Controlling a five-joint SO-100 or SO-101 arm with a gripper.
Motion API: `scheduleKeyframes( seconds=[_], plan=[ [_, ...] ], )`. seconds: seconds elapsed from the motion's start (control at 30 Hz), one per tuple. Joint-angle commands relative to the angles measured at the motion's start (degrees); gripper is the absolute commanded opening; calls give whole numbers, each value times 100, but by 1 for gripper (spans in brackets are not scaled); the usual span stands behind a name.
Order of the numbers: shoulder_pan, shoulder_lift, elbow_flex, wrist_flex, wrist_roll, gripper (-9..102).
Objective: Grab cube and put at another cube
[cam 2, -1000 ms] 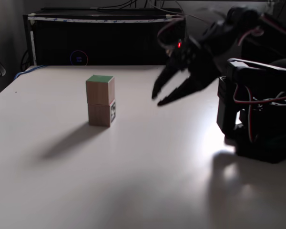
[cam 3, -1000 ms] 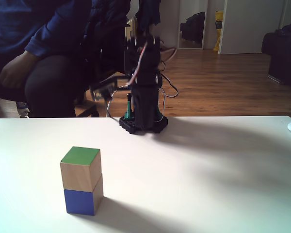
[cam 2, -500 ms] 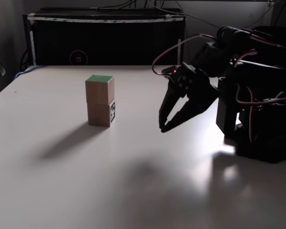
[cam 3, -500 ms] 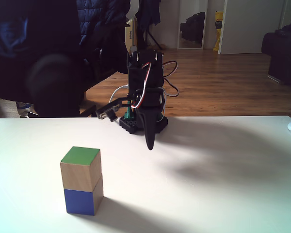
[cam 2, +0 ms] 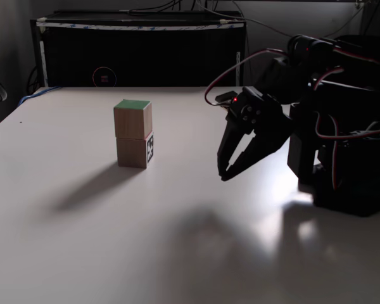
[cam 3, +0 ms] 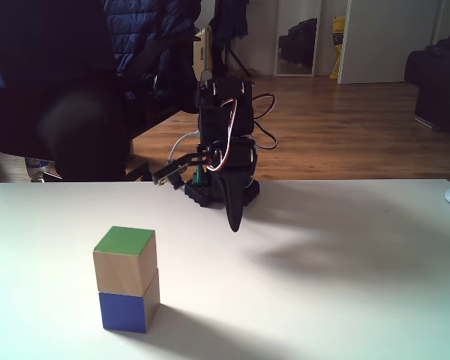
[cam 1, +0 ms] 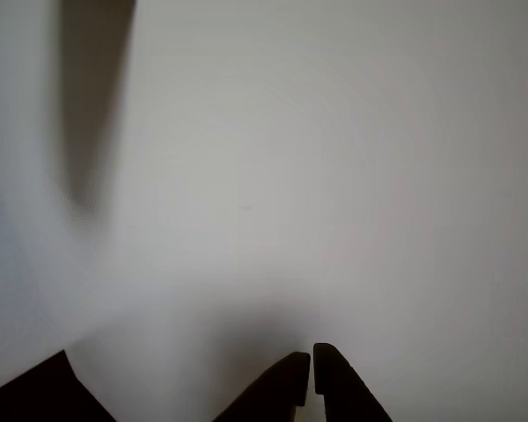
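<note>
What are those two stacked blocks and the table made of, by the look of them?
The top cube looks like bare light wood with a matte green-painted top. The lower cube also seems wooden: a plain tan side, a printed black-and-white marker on another, and a blue-painted face in a fixed view. The table is smooth, white, faintly glossy, probably laminate.

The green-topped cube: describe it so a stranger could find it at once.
Start at the white table, where a two-cube stack stands well clear of the black arm's gripper. The cube is the upper one, bare wood sides and a green top. The cube beneath carries a black-and-white marker instead.
</note>
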Motion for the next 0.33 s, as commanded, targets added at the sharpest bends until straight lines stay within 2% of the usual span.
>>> scheduleKeyframes(
  seconds=[0.0,0.3],
  plan=[
    [-26,53,-123,26,-9,0],
    [26,53,-123,26,-18,0]
  ],
)
